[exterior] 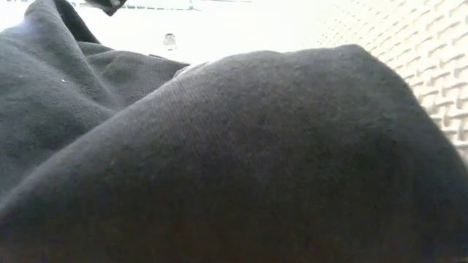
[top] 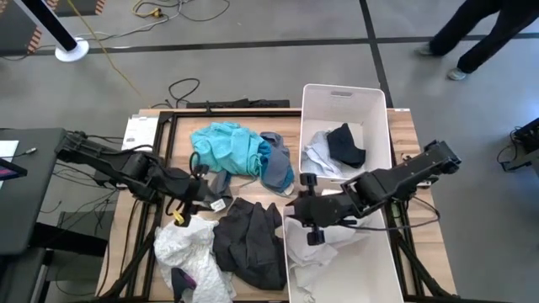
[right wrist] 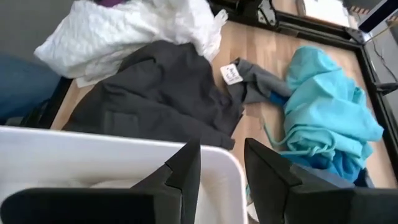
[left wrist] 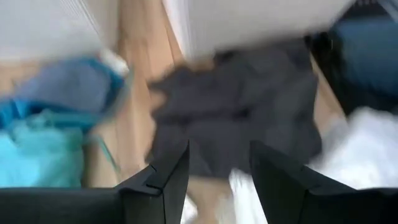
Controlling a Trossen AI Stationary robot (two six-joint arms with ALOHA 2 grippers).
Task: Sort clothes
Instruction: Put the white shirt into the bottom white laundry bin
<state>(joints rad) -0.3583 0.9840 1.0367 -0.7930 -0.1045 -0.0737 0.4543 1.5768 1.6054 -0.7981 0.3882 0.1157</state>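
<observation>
At the front edge of the desk (top: 143, 244), a dark grey garment (top: 250, 240) lies crumpled between the two hands, its long axis running from the desk's middle toward the front edge. The left hand (top: 199, 192) hovers released just beside the garment's left rear corner; the right hand (top: 308, 210), also released and holding nothing, sits over the rim of the front bin (top: 383, 269) at the garment's right. By the high view, both are about equally near it. The cloth looks soft, matte and heavily folded. A teal garment (top: 226, 147) with a grey-blue one (top: 276, 164) lies toward the rear edge, a white garment (top: 189, 252) fills the front left corner, and a black piece (top: 346, 145) rests in the rear bin (top: 370, 105).
</observation>
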